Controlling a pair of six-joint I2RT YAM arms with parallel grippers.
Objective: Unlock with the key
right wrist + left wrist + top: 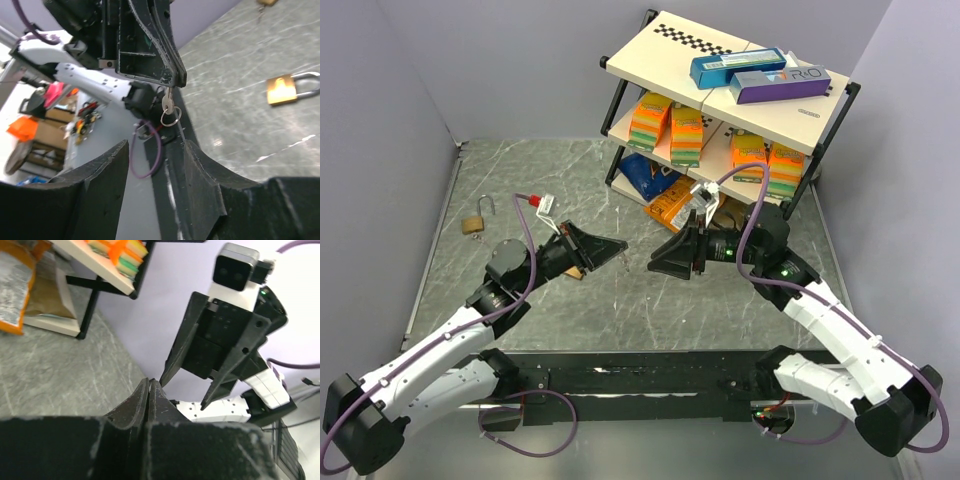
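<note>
The left hand is pressed together and pinches the key. The key hangs down from its tips with a little ring, up above the bench. The right hand is half open, just to the right, facing it. One padlock lies on the bench near the left hand. Another padlock lies far off to the left.
</note>
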